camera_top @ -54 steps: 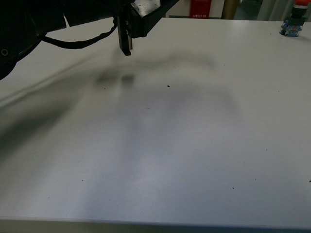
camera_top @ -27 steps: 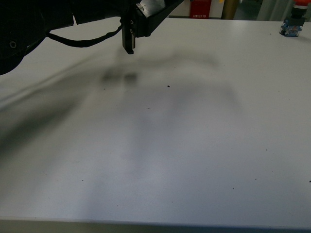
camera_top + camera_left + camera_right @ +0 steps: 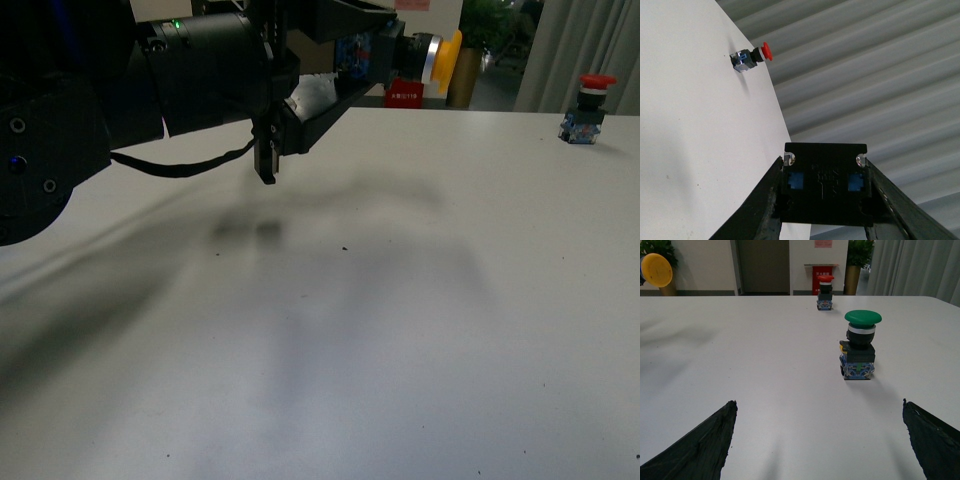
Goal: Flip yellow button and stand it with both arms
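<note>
Office-like room: white table [image 3: 765, 390], potted plant [image 3: 858, 255], grey curtain [image 3: 910, 267], dark door [image 3: 764, 265].

Three push-button switches counted: one flat yellow-capped switch with blue body [image 3: 420, 58] raised off the white flat-topped table [image 3: 400, 330], one red mushroom-capped switch [image 3: 583, 105] and one green mushroom-capped switch [image 3: 860, 347] standing on it

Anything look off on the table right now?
Only the yellow-capped push-button with blue body: it is off the white table, clamped in the left gripper, cap facing sideways. The red mushroom button and green mushroom button stand upright.
</note>
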You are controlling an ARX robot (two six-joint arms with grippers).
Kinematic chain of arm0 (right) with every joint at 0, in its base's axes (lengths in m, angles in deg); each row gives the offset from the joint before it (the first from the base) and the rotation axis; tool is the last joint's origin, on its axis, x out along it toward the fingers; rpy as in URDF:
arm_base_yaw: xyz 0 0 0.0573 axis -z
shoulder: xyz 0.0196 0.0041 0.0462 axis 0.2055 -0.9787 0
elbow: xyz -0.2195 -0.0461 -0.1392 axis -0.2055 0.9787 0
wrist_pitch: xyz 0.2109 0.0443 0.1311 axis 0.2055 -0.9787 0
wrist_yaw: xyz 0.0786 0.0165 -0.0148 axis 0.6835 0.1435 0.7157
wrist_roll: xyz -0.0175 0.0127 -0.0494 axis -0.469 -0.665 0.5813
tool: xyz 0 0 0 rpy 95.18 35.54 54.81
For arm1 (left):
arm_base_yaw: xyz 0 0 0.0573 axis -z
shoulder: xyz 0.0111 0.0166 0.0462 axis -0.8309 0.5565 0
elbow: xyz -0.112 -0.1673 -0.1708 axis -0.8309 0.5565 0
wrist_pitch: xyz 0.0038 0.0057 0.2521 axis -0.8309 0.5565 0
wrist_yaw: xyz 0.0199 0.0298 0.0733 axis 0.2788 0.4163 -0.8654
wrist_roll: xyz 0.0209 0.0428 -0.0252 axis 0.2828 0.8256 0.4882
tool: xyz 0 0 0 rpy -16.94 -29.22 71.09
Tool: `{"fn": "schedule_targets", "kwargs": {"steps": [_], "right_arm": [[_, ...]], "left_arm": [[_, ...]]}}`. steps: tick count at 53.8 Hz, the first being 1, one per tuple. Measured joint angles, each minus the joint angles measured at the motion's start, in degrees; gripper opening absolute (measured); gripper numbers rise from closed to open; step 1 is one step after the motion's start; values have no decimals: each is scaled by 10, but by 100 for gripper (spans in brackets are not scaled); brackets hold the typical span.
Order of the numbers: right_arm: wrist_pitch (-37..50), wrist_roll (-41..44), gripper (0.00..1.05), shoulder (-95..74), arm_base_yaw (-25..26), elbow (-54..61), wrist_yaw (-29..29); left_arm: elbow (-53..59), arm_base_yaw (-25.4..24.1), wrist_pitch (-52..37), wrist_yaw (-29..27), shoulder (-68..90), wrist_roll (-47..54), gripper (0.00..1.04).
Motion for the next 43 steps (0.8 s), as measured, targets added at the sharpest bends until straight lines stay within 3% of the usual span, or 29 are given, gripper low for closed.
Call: {"fn": "schedule_targets", "kwargs": {"steps": [6, 11, 17, 30, 43], "right_arm": [[-14, -19, 97, -7, 3, -4, 12], [-89, -130, 97, -70, 0, -45, 59], [-47, -316, 97, -167, -37, -92, 44], [41, -432, 97, -319, -103, -164, -2], [43, -539, 97, -421, -120, -203, -2]], "left_arm": [[0, 0, 0, 0, 0, 0, 36], [0, 0, 0, -1, 0, 0, 36], [-1, 0, 0, -1, 0, 1, 36], [-1, 1, 0, -2, 0, 1, 36], [-1, 1, 0, -1, 0, 1, 36]]}}
